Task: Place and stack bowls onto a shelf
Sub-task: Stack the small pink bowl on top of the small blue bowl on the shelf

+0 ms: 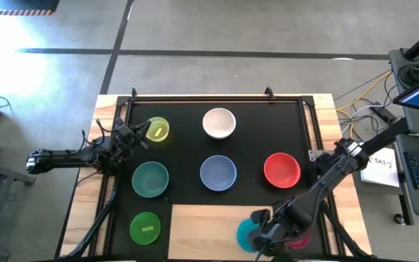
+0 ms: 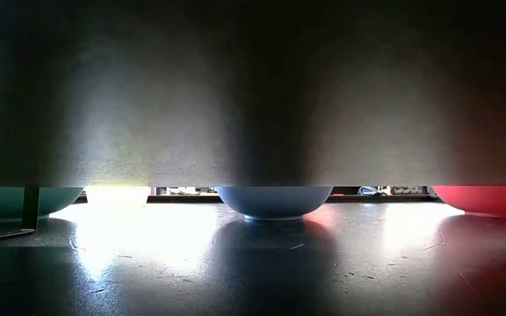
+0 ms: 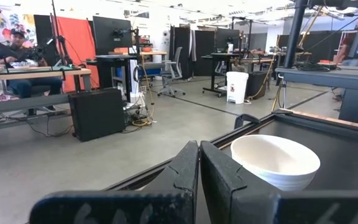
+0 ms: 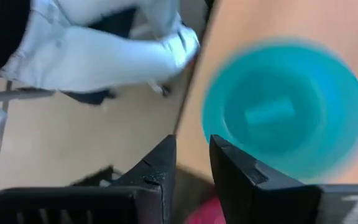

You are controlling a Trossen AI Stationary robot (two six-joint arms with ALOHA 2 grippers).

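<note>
Seven bowls show plainly from above, with a sliver of magenta (image 1: 300, 240) peeking out under the right arm as well. The right gripper (image 1: 262, 234) hangs over the right end of the shelf (image 1: 202, 229), the pale wood panel at the near edge of the table, and the cyan bowl (image 1: 247, 233) sits on that panel just beside the gripper's tips. Through the right wrist camera the cyan bowl (image 4: 284, 112) lies flat on the wood a little beyond the two dark fingers (image 4: 235, 174), which stand parted with a narrow gap and nothing between them; the bowl is let go, not gripped. The magenta one lies partly hidden beneath the arm, so I cannot tell exactly how it rests. The left gripper (image 1: 126, 135) waits at the far left of the black mat (image 1: 188, 131), its fingers pressed together and empty, with the yellow bowl (image 1: 156, 129) just beside it. The white bowl (image 1: 219, 122), teal bowl (image 1: 150, 179), pale blue bowl (image 1: 217, 172) and red bowl (image 1: 281, 169) sit apart from one another on the mat, and the bright green bowl (image 1: 145, 228) sits near the shelf's left end.
</note>
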